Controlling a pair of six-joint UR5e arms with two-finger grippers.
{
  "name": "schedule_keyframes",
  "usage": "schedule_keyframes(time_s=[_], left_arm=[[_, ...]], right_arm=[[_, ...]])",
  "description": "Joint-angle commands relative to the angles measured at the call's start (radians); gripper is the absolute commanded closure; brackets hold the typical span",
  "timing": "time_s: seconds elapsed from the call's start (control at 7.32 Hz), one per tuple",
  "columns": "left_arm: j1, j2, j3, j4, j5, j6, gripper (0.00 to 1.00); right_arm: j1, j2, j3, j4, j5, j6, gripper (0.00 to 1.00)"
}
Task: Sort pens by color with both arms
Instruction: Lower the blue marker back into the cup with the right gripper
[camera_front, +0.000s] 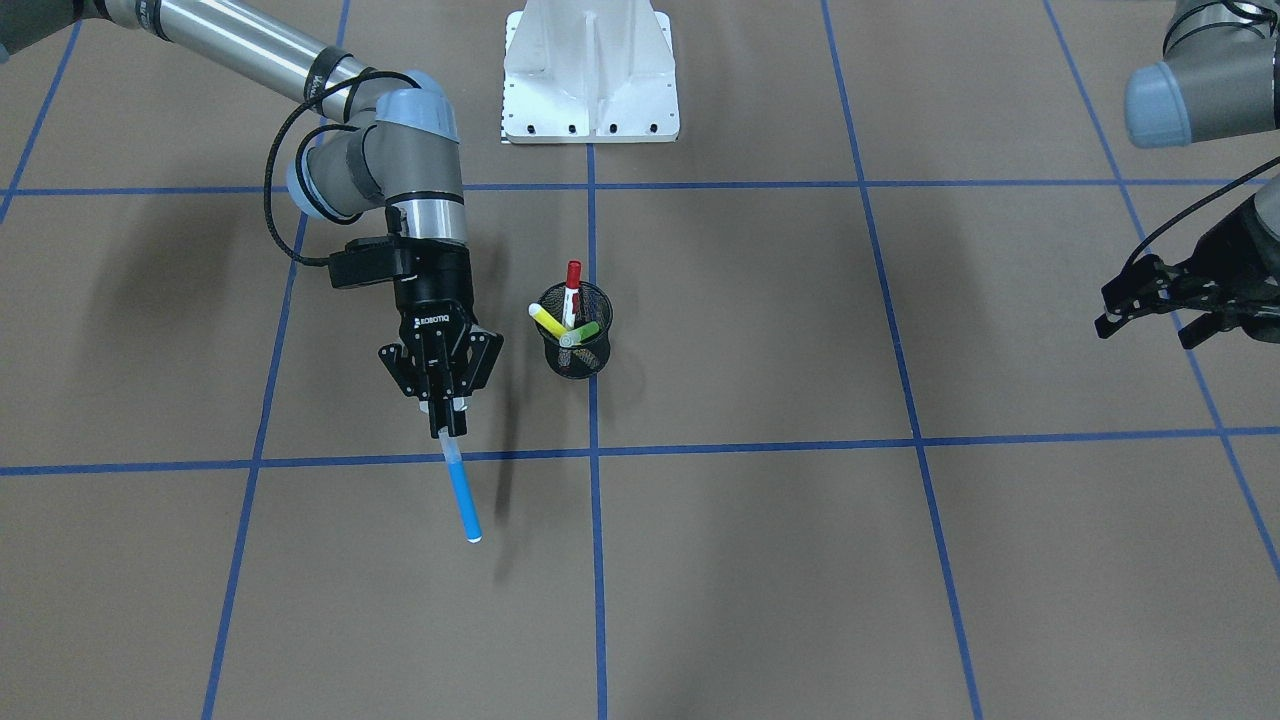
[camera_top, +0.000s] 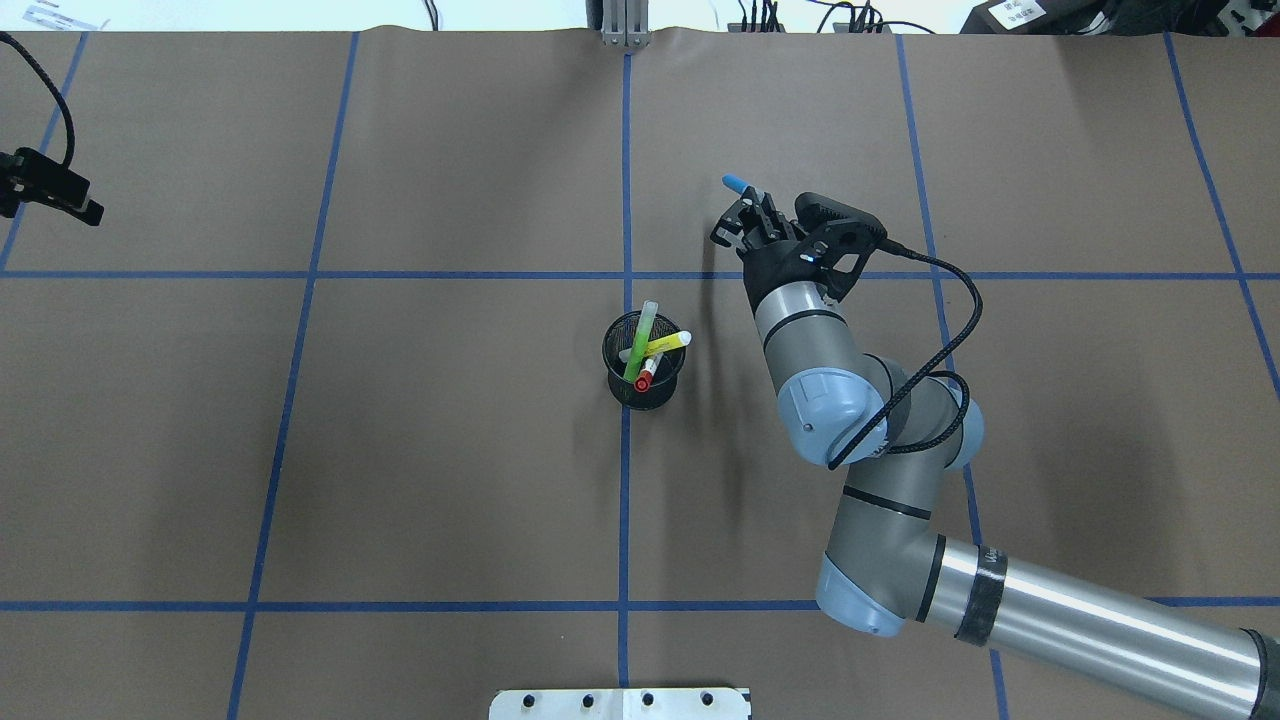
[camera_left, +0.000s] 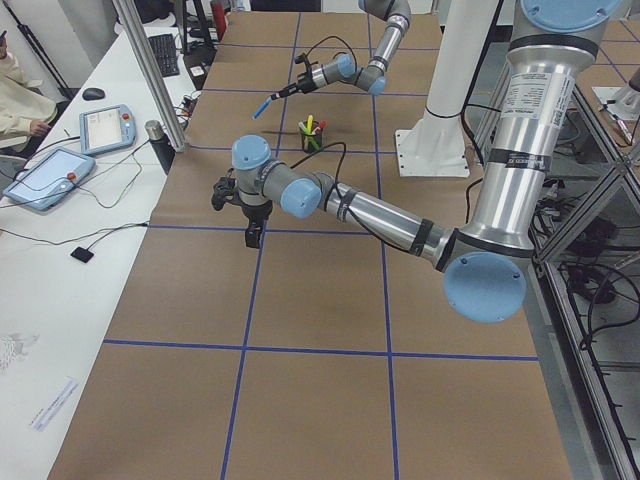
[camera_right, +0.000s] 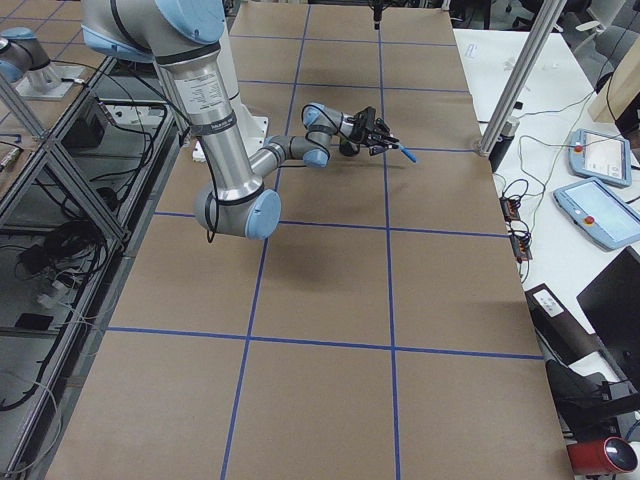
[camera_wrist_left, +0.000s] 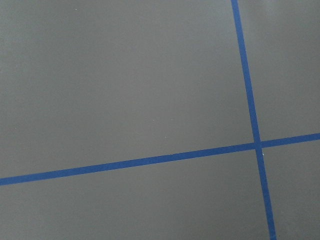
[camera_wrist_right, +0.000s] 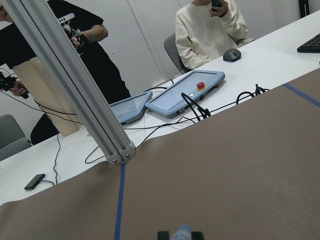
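My right gripper (camera_front: 441, 400) is shut on the blue pen (camera_front: 462, 490) and holds it in the air, tip slanting down, beside the black mesh cup (camera_front: 575, 345). The cup holds the red-capped white pen (camera_front: 572, 285), the yellow pen (camera_front: 546, 321) and the light green pen (camera_front: 580, 333). In the overhead view the right gripper (camera_top: 745, 215) is right of and beyond the cup (camera_top: 643, 365), with the blue pen's end (camera_top: 735, 184) poking out. My left gripper (camera_front: 1147, 328) is open and empty, far from the cup, well in from the table's end.
The white pedestal base (camera_front: 590, 75) stands behind the cup. Blue tape lines (camera_front: 592, 450) divide the brown table. Operators, tablets (camera_wrist_right: 185, 92) and an aluminium post (camera_wrist_right: 75, 85) are beyond the far edge.
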Motion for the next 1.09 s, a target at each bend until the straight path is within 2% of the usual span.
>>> schedule_keyframes(time_s=[0.0,0.55,0.96], left_arm=[[0.001,0.000,0.002,-0.008,0.002,0.000,0.00],[0.000,0.003,-0.001,-0.011,0.002,0.002,0.00],[0.000,0.009,-0.003,-0.013,0.005,0.002,0.00]], right_arm=[[-0.014,0.008,-0.015,-0.003,-0.051,-0.005,1.00],[-0.080,0.011,-0.017,-0.005,-0.122,-0.005,1.00],[-0.104,0.010,-0.056,0.000,-0.180,-0.005,1.00]])
